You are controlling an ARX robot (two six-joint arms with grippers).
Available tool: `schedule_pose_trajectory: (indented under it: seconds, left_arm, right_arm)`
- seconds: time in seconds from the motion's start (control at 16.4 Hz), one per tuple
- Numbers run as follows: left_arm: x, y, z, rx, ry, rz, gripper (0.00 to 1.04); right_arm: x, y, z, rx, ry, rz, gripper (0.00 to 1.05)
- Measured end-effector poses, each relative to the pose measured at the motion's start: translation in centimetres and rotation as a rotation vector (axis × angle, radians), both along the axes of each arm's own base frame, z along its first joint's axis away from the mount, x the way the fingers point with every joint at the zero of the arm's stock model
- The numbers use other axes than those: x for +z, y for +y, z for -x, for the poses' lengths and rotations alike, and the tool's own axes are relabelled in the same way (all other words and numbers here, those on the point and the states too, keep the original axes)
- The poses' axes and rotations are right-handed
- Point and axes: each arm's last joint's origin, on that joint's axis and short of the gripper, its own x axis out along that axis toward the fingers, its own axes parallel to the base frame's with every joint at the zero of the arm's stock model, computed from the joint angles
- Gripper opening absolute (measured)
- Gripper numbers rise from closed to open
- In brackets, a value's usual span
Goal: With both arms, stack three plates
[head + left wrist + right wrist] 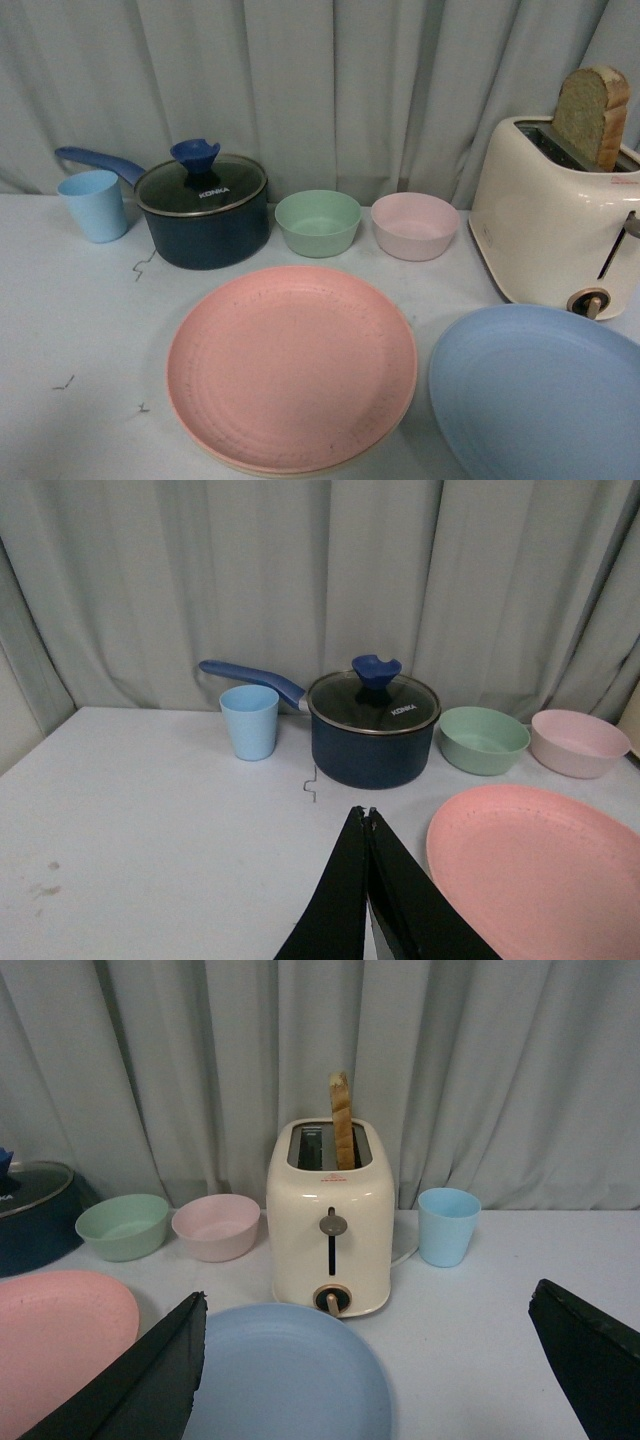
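**1. L arm.** The L gripper (365,825) is clenched. I see both black fingers (340,900) pressed together up to the tips, with nothing between them. The wrist cam looks about level across the table (150,810) toward the curtain (200,580), so the gripper points fwd. Its tips are away from the pink plate (540,870), and I see no contact. Height over the tabletop: cannot tell.

**2. R arm.** The R gripper (367,1305) is released, with its fingers (140,1380) spread wide, one at each edge of the wrist view, grasping nothing. It faces the toaster (330,1220). The blue plate (285,1375) lies low between the fingers, and I see no contact.

**3. Plates (front view).**
- The pink plate (290,365) lies flat at centre-front of the table.
- The cream plate (330,470) lies under the pink plate, and only a thin rim shows at the near edge.
- The blue plate (540,390) lies flat on the table to the R of that pair. It is just beside them with a narrow gap, in front of the toaster, and is not on the stack.

**4. Other items.**
- Back row, L to R: blue cup (93,205), lidded pot (203,212) with its handle toward the cup, green bowl (318,223), pink bowl (414,226), then the toaster.
- A bread slice (592,115) stands upright in one toaster slot.
- The R wrist view shows a second blue cup (447,1225) beside the toaster.
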Motion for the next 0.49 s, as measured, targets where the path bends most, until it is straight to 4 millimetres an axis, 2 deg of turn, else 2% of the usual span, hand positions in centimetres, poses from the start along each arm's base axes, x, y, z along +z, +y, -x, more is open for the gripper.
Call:
schedule_pose_trajectory:
  seconds: [0.06,0.12,0.37,0.43,0.49]
  left_arm:
    - [0.0,0.0,0.0,0.002,-0.003,0.0,0.02]
    - [0.1,0.0,0.0,0.002,-0.009,0.0,0.08]
    - [0.1,0.0,0.0,0.002,-0.008,0.0,0.58]
    - [0.1,0.0,0.0,0.002,-0.008,0.0,0.69]
    - [0.1,0.0,0.0,0.002,-0.008,0.0,0.82]
  right_arm:
    - [0.0,0.0,0.0,0.0,0.001,0.0,0.98]
    - [0.0,0.0,0.0,0.0,0.001,0.0,0.98]
    - [0.0,0.0,0.0,0.015,0.003,-0.008,0.98]
    - [0.5,-0.6,-0.7,0.107,-0.013,-0.039,0.98]
    - [1.0,-1.6,-2.0,0.119,0.005,-0.082,0.98]
